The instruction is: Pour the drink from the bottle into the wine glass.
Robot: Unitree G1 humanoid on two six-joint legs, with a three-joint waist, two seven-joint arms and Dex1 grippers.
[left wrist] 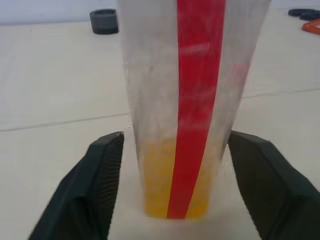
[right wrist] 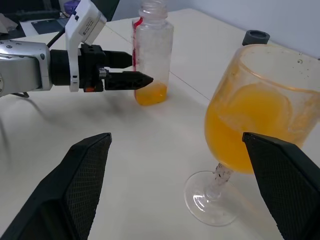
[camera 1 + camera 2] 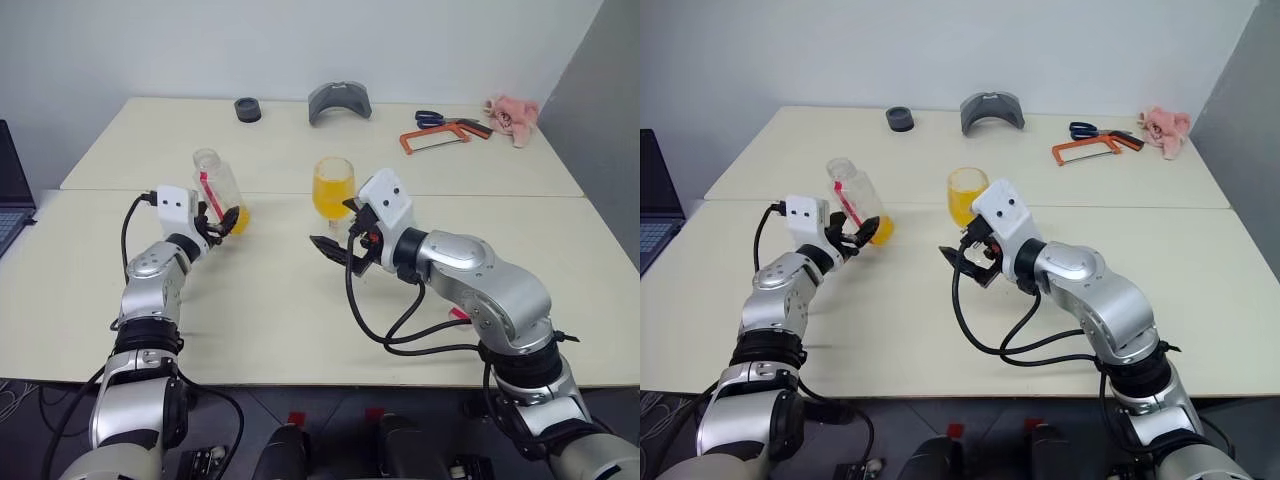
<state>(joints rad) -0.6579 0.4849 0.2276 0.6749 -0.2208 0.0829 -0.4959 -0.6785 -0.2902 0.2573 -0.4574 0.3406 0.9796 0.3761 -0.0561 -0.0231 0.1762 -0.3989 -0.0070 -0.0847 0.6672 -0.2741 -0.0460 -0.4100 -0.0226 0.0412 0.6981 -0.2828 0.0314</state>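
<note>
The clear bottle (image 3: 218,185) with a red label strip stands uncapped on the table, a little orange drink (image 2: 151,93) left in its bottom. My left gripper (image 3: 222,225) is open, one finger (image 1: 100,170) on each side of the bottle's lower part, with a gap to the bottle on both sides. The wine glass (image 3: 334,185) stands to the right of the bottle, about half full of orange drink (image 2: 250,125). My right gripper (image 3: 335,247) is open just in front of the glass and holds nothing; the glass's foot (image 2: 207,197) lies beside one finger.
Along the far table are a black round cap (image 3: 247,109), a grey curved part (image 3: 339,100), scissors (image 3: 437,118), an orange hacksaw (image 3: 440,137) and a pink cloth (image 3: 512,117). A laptop (image 3: 12,190) sits at the left edge. A seam (image 3: 480,196) runs between the two tables.
</note>
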